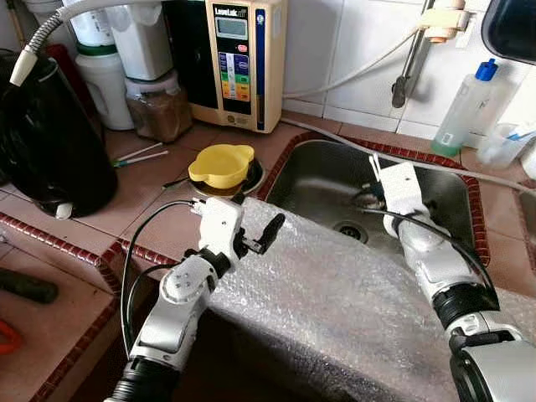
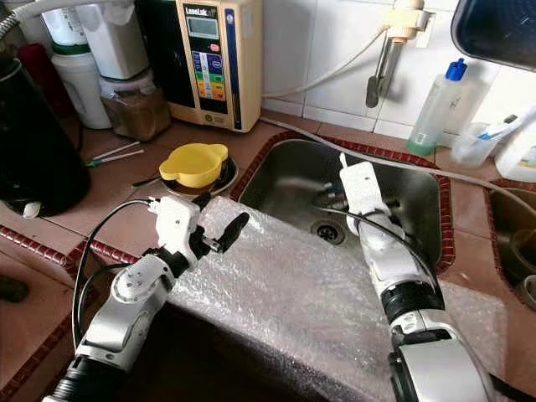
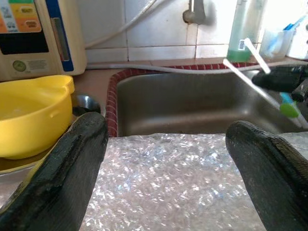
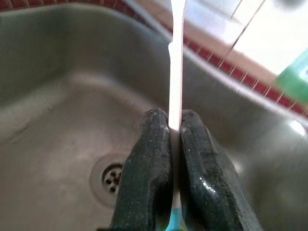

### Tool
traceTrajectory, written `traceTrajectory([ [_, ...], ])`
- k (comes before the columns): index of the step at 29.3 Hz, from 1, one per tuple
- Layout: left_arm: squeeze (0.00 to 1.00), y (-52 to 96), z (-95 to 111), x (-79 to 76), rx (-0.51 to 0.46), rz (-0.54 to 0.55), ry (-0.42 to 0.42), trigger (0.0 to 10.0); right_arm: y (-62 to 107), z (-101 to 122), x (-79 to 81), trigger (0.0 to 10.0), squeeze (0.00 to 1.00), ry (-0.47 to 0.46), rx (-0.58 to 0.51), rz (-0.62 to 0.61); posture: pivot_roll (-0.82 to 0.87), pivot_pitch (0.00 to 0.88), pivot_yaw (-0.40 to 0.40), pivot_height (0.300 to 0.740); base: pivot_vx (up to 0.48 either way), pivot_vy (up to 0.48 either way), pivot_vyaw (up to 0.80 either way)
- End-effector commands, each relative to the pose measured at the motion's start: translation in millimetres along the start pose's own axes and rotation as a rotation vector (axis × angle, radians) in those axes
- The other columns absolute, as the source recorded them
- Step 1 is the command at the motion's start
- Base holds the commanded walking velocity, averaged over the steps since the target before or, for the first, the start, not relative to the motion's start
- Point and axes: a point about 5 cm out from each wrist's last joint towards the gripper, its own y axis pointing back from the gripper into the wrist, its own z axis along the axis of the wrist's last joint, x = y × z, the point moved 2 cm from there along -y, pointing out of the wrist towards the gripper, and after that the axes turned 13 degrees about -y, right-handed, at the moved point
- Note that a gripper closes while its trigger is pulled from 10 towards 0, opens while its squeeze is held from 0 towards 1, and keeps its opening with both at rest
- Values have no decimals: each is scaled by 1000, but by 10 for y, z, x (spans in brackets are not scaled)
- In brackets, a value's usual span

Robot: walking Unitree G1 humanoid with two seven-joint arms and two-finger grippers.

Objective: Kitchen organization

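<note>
Over the steel sink (image 1: 310,180) my right gripper (image 4: 173,118) is shut on two thin white handles that stick out past the fingertips. The left wrist view shows that gripper (image 3: 281,79) holding the handles (image 3: 260,61), with green and blue ends below them. My left gripper (image 1: 260,224) stands open above the left end of a bubble wrap sheet (image 1: 335,293) that drapes over the sink's front edge. Nothing is between its fingers (image 3: 82,159). A yellow bowl (image 1: 220,165) rests on a metal dish just left of the sink.
A beige water unit (image 1: 239,59), jars (image 1: 159,105) and a large black object (image 1: 46,142) line the counter's back left. Two thin sticks (image 1: 138,155) lie near the bowl. A tap (image 1: 410,59) and a green-liquid bottle (image 1: 465,109) stand behind the sink.
</note>
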Motion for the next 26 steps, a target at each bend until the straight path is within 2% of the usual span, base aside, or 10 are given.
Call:
traceTrajectory([
  [1, 1000, 4, 39, -12, -5, -12, -14, 10000, -5, -27, 7, 0, 1000, -23, 12, 2, 26, 0, -1, 740, 0, 0, 0],
  [4, 1000, 7, 38, -24, 3, -19, -18, 10000, -8, -101, 34, 0, 1000, -52, 36, 5, 27, 0, -2, 740, 0, 0, 0],
  [5, 1000, 8, 36, -30, 5, -21, -20, 10000, -6, -134, 50, 706, 1000, -60, 47, 9, 28, 0, -2, 740, 0, 0, 0],
  [6, 1000, 9, 33, -33, 7, -22, -21, 10000, -4, -159, 67, 5020, 1000, -61, 56, 15, 28, 0, -2, 740, 0, 0, 0],
  [7, 1000, 11, 30, -34, 11, -21, -24, 10000, -4, -172, 77, 7804, 1000, -63, 59, 18, 28, 0, -2, 740, 0, 0, 0],
  [8, 1000, 15, 24, -35, 15, -20, -25, 10000, -3, -183, 94, 4392, 1000, -69, 59, 24, 29, 0, -3, 740, 0, 0, 0],
  [9, 1000, 16, 22, -36, 17, -21, -25, 10000, -4, -185, 99, 7176, 1000, -71, 59, 26, 29, 0, -3, 740, 0, 0, 0],
  [10, 1000, 18, 20, -37, 18, -21, -25, 10000, -4, -190, 106, 7176, 1000, -73, 62, 31, 29, 0, -3, 740, 0, 0, 0],
  [11, 1000, 20, 17, -37, 20, -20, -26, 10000, -5, -195, 109, 10000, 1000, -77, 65, 33, 30, 0, -3, 740, 0, 0, 0],
  [26, 1000, 24, -14, -49, 47, -17, -39, 10000, -31, -97, 200, 10000, 1000, -131, 14, 76, 27, 0, -3, 740, 0, 0, 0],
])
